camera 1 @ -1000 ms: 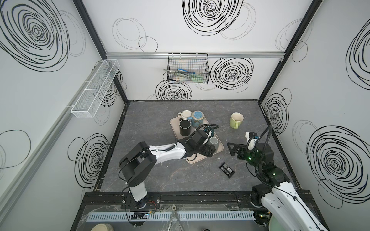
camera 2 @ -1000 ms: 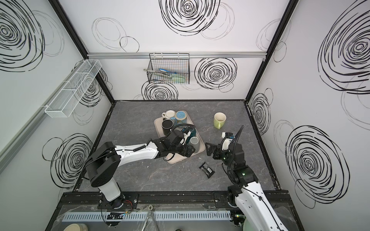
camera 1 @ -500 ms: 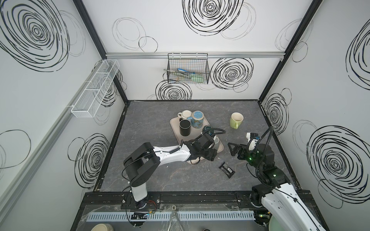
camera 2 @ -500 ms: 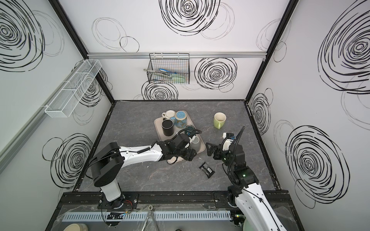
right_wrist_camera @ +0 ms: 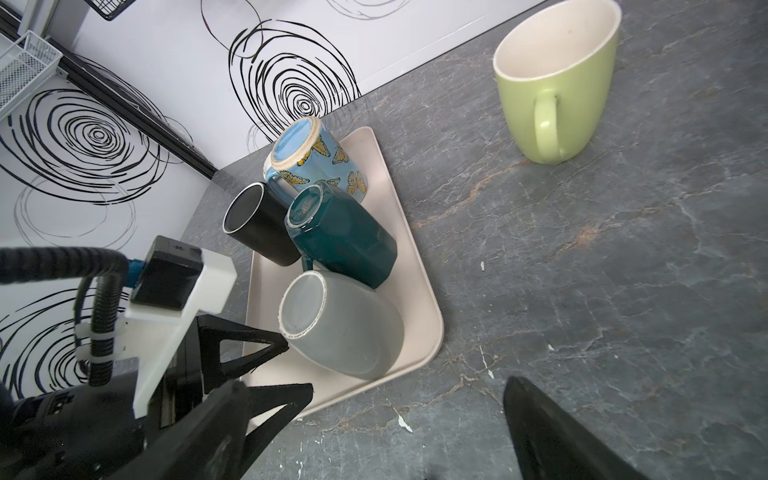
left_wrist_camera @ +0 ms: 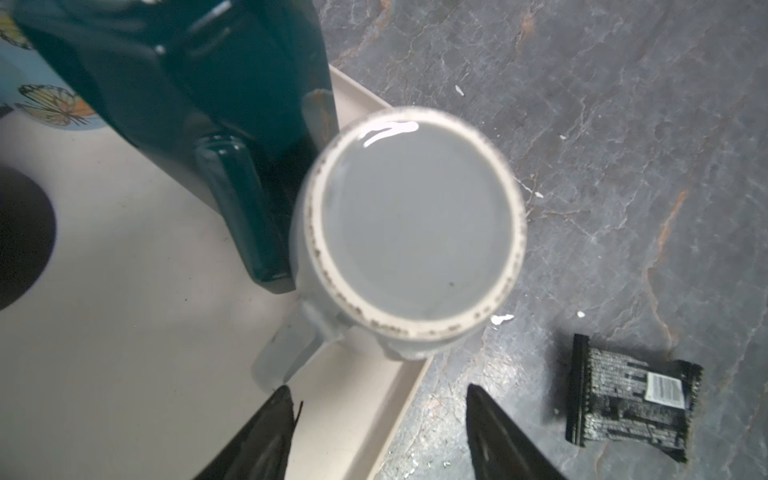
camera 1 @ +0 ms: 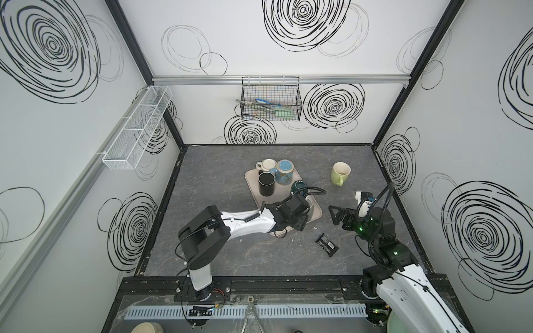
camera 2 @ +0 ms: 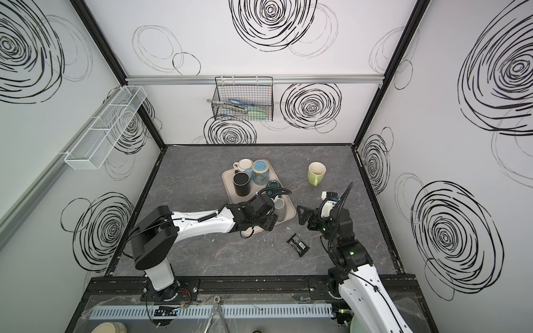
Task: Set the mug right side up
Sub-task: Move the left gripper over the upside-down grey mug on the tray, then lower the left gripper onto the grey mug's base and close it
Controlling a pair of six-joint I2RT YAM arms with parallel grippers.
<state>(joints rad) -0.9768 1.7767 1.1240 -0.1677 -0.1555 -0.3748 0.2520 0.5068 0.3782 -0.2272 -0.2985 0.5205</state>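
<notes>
1. White walls (camera 1: 72,161) scrawled with black spirals close in a grey marbled tabletop (camera 1: 230,253). A white wire shelf (camera 1: 138,127) hangs on the left wall and a black wire basket (camera 1: 271,102) on the back wall.
2. The left arm (camera 1: 245,225) stretches low from the front left across the tabletop to the near right corner of the tray (left_wrist_camera: 124,353).
3. The beige tray lies mid-tabletop and carries five mugs. At its far end stand a cream mug (camera 1: 268,165) and a black mug (camera 1: 266,184), the black one mouth up. Just right of them is a blue butterfly mug (camera 1: 285,170), base up.
4. Further right a teal mug (right_wrist_camera: 345,245) also stands base up.
5. The grey mug (right_wrist_camera: 345,328) stands upside down in the tray's near right corner, just beside the teal mug. Its pale foot ring faces up and its handle lies over the tray.
6. The left gripper (left_wrist_camera: 376,399) has its jaws partly parted with nothing between them, the tips just short of the grey mug. In the right wrist view one tip seems to meet the mug's wall, but I cannot tell if it touches.
7. A black wrapper (camera 1: 326,245) lies flat on the tabletop, right of the tray's near corner.
8. A green mug (camera 1: 339,174) stands upright on the tabletop, well apart from the tray.
9. The right gripper (camera 1: 334,214) hovers right of the tray, pointing at it, with its jaws spread wide and empty.
</notes>
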